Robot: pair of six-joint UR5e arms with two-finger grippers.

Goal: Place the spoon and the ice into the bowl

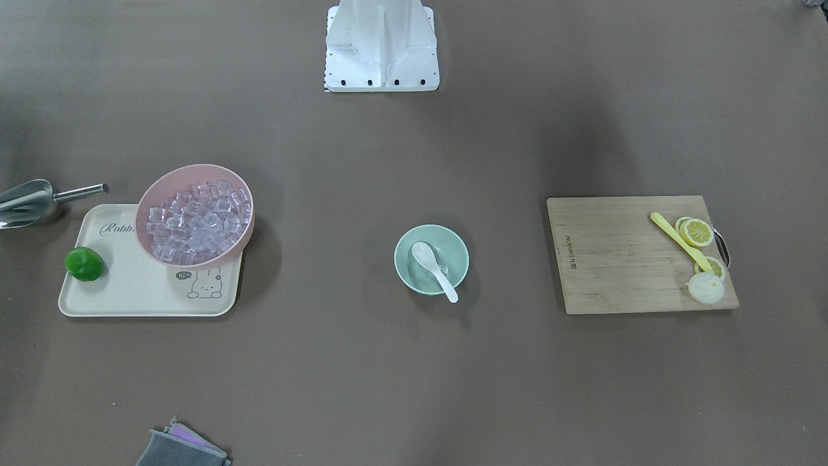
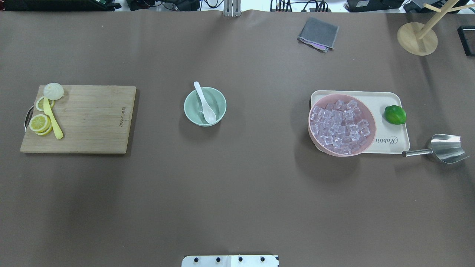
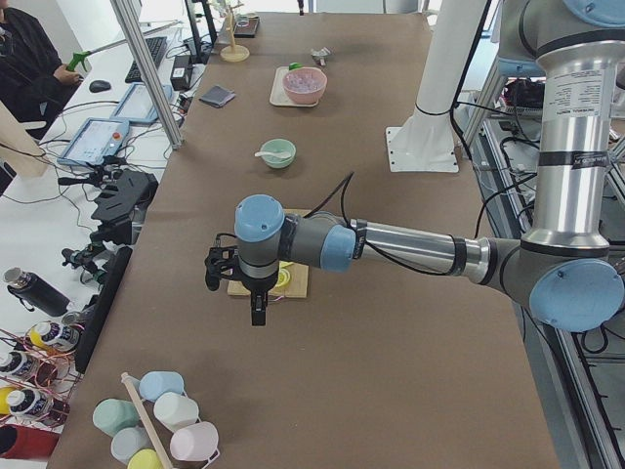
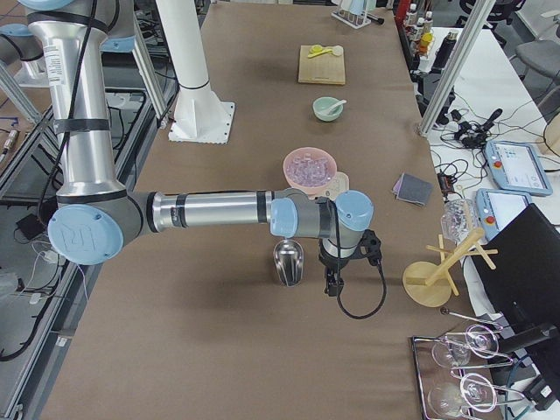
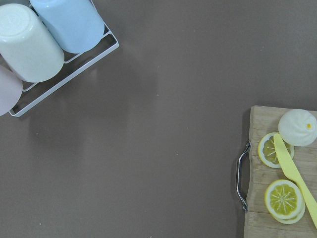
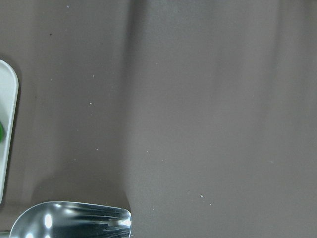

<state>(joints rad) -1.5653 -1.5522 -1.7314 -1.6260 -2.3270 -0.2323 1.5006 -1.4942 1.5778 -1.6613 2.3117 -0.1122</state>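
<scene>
The white spoon (image 1: 435,268) (image 2: 205,104) lies in the mint-green bowl (image 1: 453,249) (image 2: 219,102) at mid-table, its handle leaning over the rim. Ice (image 1: 197,223) (image 2: 339,126) fills the pink bowl (image 1: 155,188) (image 2: 372,124) on the cream tray (image 1: 123,291). A faint glassy glint shows beside the spoon; I cannot tell whether it is ice. My left gripper (image 3: 258,315) hangs past the cutting board's outer end, seen only from the side, so I cannot tell its state. My right gripper (image 4: 331,287) hovers beside the steel scoop (image 4: 289,261), its state likewise unclear.
A lime (image 2: 395,114) sits on the tray, the scoop (image 2: 443,148) just off it. The wooden board (image 2: 89,118) carries lemon slices, a bun and a yellow knife (image 2: 52,120). A grey cloth (image 2: 318,34) and a wooden stand (image 2: 417,37) are at the far edge. Cups (image 5: 44,39) stand in a rack.
</scene>
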